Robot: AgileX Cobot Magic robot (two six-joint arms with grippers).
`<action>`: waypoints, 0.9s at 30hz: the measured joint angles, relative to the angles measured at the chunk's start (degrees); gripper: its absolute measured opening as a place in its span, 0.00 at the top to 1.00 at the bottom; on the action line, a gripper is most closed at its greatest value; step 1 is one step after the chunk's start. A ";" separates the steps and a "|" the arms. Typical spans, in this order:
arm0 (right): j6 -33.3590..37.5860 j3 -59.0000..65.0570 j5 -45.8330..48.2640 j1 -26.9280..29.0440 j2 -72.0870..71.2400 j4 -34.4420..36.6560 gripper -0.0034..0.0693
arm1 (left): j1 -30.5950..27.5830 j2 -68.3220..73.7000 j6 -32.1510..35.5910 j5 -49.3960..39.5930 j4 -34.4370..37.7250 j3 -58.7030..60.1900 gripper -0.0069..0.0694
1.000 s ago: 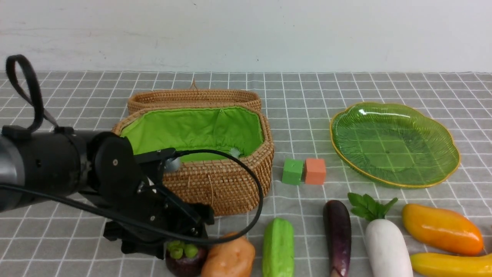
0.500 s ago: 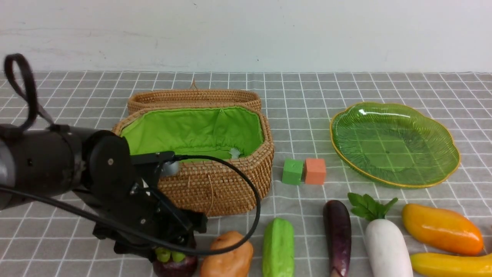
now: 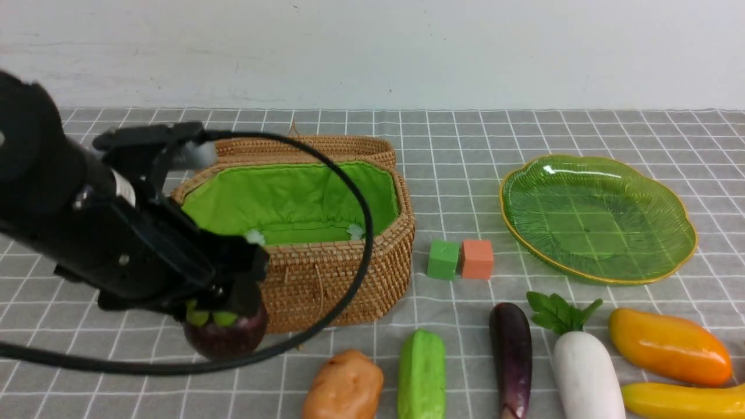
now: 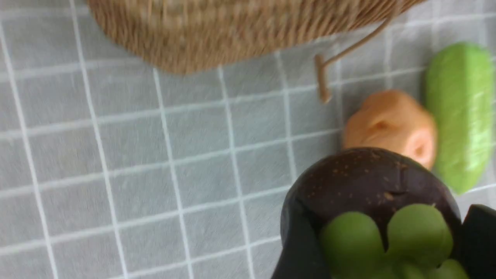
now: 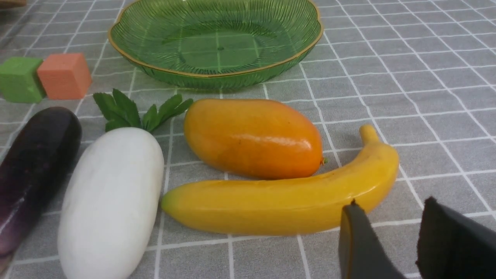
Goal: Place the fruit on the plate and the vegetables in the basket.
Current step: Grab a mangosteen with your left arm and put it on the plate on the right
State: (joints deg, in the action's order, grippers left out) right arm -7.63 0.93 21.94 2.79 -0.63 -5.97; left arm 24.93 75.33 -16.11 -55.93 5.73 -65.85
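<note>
My left gripper (image 3: 224, 317) is shut on the dark purple mangosteen (image 3: 226, 336) and holds it above the cloth, in front of the wicker basket's (image 3: 332, 273) left end. The mangosteen (image 4: 368, 182) is at the lower right of the left wrist view, between the fingers. The potato (image 3: 344, 387), cucumber (image 3: 421, 375), eggplant (image 3: 511, 355), radish (image 3: 585, 372), mango (image 3: 669, 346) and banana (image 3: 681, 400) lie in a row along the front. The green plate (image 3: 593, 215) stands bare at the right. My right gripper (image 5: 391, 209) is open and empty, held above the table, short of the banana (image 5: 279, 201) and the mango (image 5: 252, 137).
A green cube (image 3: 443, 259) and an orange cube (image 3: 477, 258) sit between the basket and the plate. The basket's lid (image 3: 294, 148) lies behind the open, green-lined basket. The left arm's cable loops in front of the basket.
My left gripper has lifted the mangosteen off the cloth, up and to the left, away from the potato. The other toys have not moved.
</note>
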 joint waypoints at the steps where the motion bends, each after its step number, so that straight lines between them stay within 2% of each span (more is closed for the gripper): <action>1: 0.00 0.00 0.00 0.00 0.00 0.00 0.62 | 0.00 1.05 0.94 -0.75 -0.05 -2.73 0.28; 2: 0.00 0.00 0.00 0.00 0.00 0.00 0.62 | 0.00 1.05 0.94 -0.75 -0.05 -3.33 0.28; 8: 0.00 0.00 0.00 0.00 0.00 0.00 0.62 | 0.91 16.93 6.72 -5.87 -0.11 -29.41 0.28; 11: 0.00 0.00 0.00 0.00 0.00 0.00 0.62 | 3.65 28.14 8.45 -7.49 0.81 -45.68 0.28; 12: 0.00 0.00 0.00 0.00 0.00 0.00 0.62 | 4.12 28.91 8.46 -7.54 1.01 -46.67 0.28; 13: 0.00 0.00 0.00 0.00 0.00 0.00 0.62 | 6.18 35.10 8.60 -7.44 1.67 -54.47 0.28; 16: 0.00 0.00 0.00 0.00 0.00 0.00 0.62 | 10.06 46.29 8.64 -4.96 2.56 -66.73 0.28; 21: 0.00 0.00 0.00 0.00 0.00 0.00 0.62 | 14.19 55.47 8.70 4.95 4.02 -71.21 0.28; 22: 0.00 0.00 0.00 0.00 0.00 0.00 0.62 | 15.20 58.26 8.76 10.16 4.73 -71.35 0.28; 27: 0.00 0.00 0.00 0.00 0.00 0.00 0.62 | 15.98 63.84 8.88 20.12 7.95 -71.35 0.28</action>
State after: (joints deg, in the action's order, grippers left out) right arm -7.63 0.93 21.94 2.79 -0.63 -5.97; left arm 40.90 139.18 -7.23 -35.81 13.68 -137.20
